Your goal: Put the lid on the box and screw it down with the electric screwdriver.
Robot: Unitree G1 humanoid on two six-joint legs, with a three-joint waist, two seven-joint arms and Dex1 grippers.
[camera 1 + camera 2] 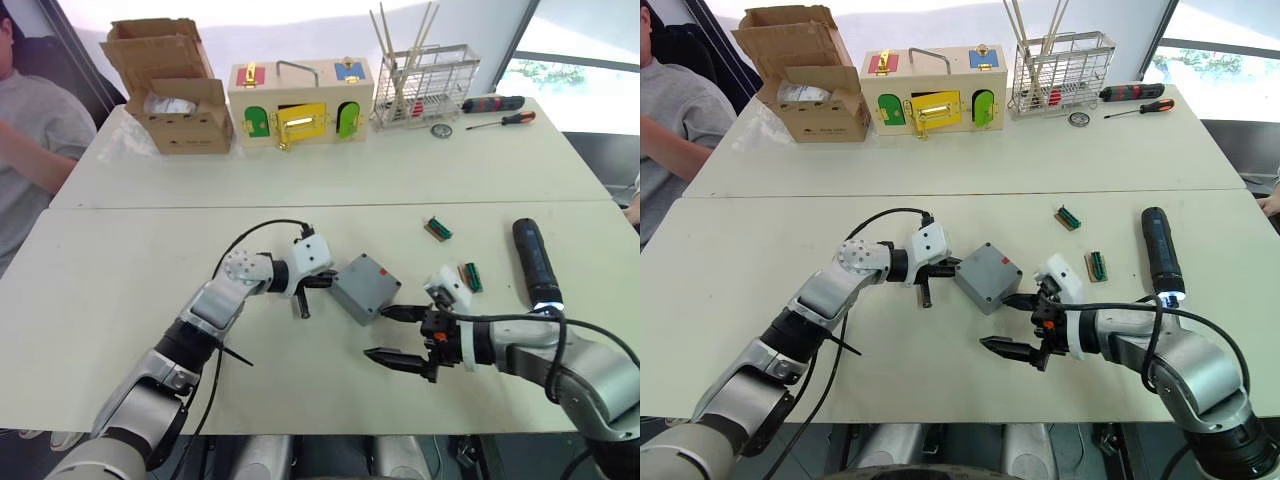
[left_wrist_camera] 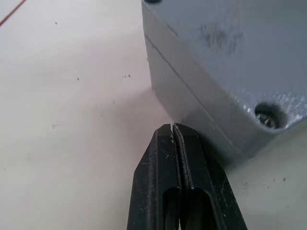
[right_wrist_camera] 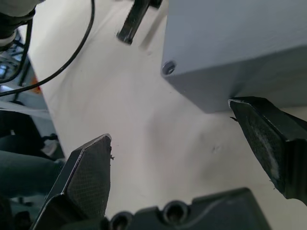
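Closest to the camera is the right hand (image 1: 392, 334), low over the front of the table (image 1: 120, 290), with its two black fingers spread wide apart and nothing between them. One fingertip sits right at the near corner of the box (image 1: 365, 288), possibly touching it; the other hangs out over bare table.

The box is near the middle of the front table, turned at an angle. The lid (image 2: 230, 43) is already sitting on top of it; you can see the seam line running round and a screw in one corner hole in the left wrist view. There's a small red mark by its far edge.

On the box's other side is the left hand (image 1: 304, 296), fingers pressed together with nothing held, tips pointing mostly sideways at the box's side wall.

Off to the right, the electric screwdriver (image 1: 535, 262) lies flat on the table, well apart from the box, with a light glowing at its near end. Between it and the box are two small green connector pieces (image 1: 473, 277).

On the back table: a cardboard carton (image 1: 180, 95), a wooden latch box (image 1: 300, 103), a wire rack (image 1: 425, 85) and two manual screwdrivers (image 1: 495, 110). A person (image 1: 35, 140) sits at the far left.
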